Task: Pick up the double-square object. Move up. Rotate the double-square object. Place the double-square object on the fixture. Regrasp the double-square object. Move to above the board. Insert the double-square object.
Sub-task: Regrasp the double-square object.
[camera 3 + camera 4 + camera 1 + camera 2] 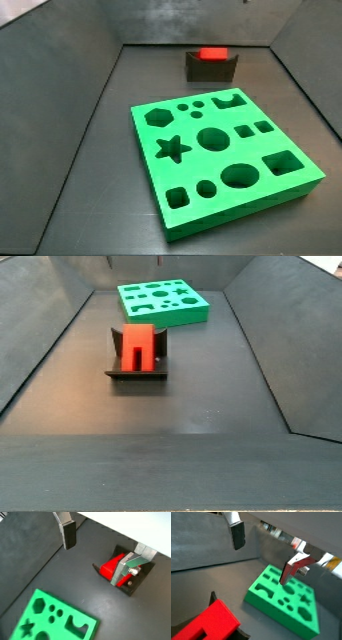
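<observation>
resting on the fixture (138, 361), the double-square object (138, 346) sits as a red block w/ its long side running front-to-back in a side view; in both side views it stands apart from the board (225, 160). left to right in a side view: bare dark floor (80, 150), then green board w/ star, hexagon, circle, square & oval cut-outs, w/ fixture (211, 68) and red block (211, 54) behind it near the back wall. gripper (100, 552) appears in both wrist views, & its fingertips at the top edge of a side view, above the scene & not touching anything; its two fingers (68, 536) are spread wide, silver plates w/ dark pads, nothing between them, i.e. jaws apart & empty. in a wrist view the red block (112, 565) lies on the fixture (133, 584) partly behind one finger, board (57, 619) well apart. in a wrist view red block (211, 623) is close to the lens, board (288, 599) beyond it.
</observation>
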